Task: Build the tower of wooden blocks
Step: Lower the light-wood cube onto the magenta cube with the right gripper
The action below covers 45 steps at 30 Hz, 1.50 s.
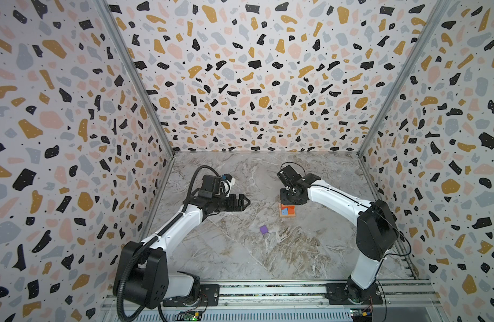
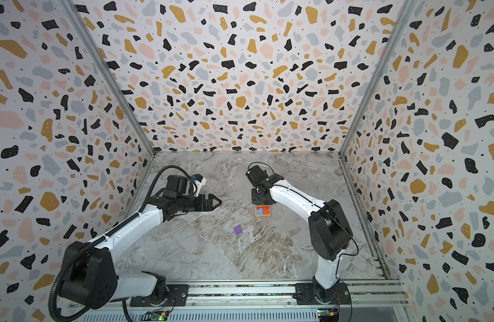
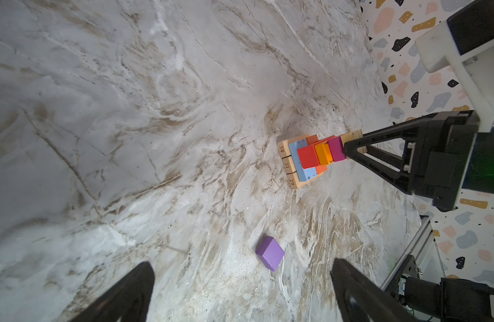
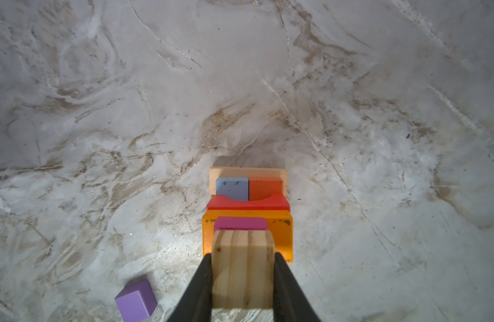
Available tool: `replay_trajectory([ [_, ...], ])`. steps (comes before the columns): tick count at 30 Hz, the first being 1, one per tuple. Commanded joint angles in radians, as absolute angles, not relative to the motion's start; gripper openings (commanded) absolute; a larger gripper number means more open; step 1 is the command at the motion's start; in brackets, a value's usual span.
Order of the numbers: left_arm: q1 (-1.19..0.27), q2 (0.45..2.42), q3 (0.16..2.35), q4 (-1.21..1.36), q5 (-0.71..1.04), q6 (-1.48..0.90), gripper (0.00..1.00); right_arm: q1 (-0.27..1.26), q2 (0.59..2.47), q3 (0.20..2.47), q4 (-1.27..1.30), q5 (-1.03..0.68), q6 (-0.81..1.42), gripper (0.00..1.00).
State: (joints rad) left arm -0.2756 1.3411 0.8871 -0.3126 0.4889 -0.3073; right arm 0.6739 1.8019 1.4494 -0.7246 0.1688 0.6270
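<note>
On the left, the left gripper (image 1: 246,201) hangs above the marble table (image 1: 226,251), well away from the blocks, with its jaws spread wide and nothing between them.

A little to its right, nearer the front rail, a purple cube (image 1: 263,229) lies alone on the table, apart from the stack. It is the only loose block in view.

Right of that stands the tower (image 1: 287,211), partly hidden under the right arm in both top views. The right wrist view shows its layers. A flat tan base (image 4: 246,170) is at the bottom, with a light blue block (image 4: 232,189) and a red-orange block (image 4: 265,188) side by side on it. Above them come a red block (image 4: 248,205), an orange block (image 4: 282,231) and a magenta cube (image 4: 240,223).

The right gripper (image 4: 243,267) is straight over the stack, pinching a tan cube (image 4: 243,278) between its pressed-in fingers. The cube sits against the top of the magenta one, though I cannot tell whether its weight is fully down.

The build looks nearly done, with the lower layers in place. What seems left is letting go of the tan cube without nudging the stack, then setting the purple cube on top, where a small bump could topple it all
</note>
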Motion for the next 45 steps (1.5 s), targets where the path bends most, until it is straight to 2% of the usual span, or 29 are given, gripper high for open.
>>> replay_trajectory([
  [1, -0.27, 1.326, 0.882, -0.287, 0.497, -0.31, 1.0, 0.678, 1.8, 1.482, -0.728, 0.167, 0.632, 0.28],
  [21, -0.269, 1.324, 0.882, -0.287, 0.497, -0.309, 1.0, 0.678, 1.804, 1.477, -0.726, 0.161, 0.637, 0.33],
  [45, -0.27, 1.324, 0.882, -0.287, 0.494, -0.31, 1.0, 0.681, 1.794, 1.483, -0.739, 0.175, 0.633, 0.45],
])
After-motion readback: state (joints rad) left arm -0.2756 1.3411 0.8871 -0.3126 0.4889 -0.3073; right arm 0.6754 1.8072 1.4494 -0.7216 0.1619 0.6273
